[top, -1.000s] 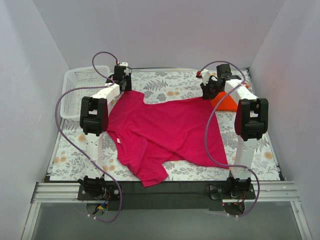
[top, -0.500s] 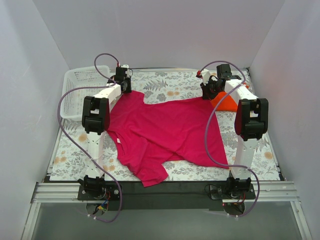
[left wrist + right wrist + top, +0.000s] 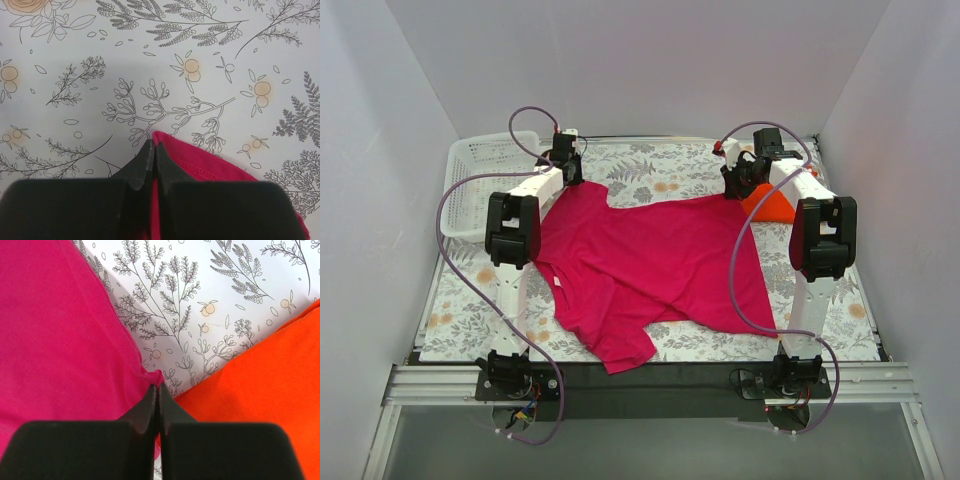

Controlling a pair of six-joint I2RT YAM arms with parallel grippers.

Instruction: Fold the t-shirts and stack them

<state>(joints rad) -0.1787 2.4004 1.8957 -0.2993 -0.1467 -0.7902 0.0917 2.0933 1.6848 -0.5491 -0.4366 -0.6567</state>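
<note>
The magenta-pink t-shirt (image 3: 650, 265) lies spread and rumpled across the middle of the table. My left gripper (image 3: 570, 172) is shut on its far left corner (image 3: 200, 162), with cloth pinched between the fingers. My right gripper (image 3: 733, 184) is shut on its far right corner (image 3: 60, 340), with cloth pinched at the tips. The orange-red t-shirt (image 3: 772, 205) lies folded at the far right, just beside the right gripper; it also shows in the right wrist view (image 3: 265, 380).
A white perforated basket (image 3: 480, 175) stands at the far left, partly off the floral tablecloth (image 3: 660, 175). White walls close in the table on three sides. The black front rail (image 3: 650, 378) runs along the near edge.
The left arm has come down slightly and its gripper has closed on the shirt corner. The right arm and the shirt look unchanged.
</note>
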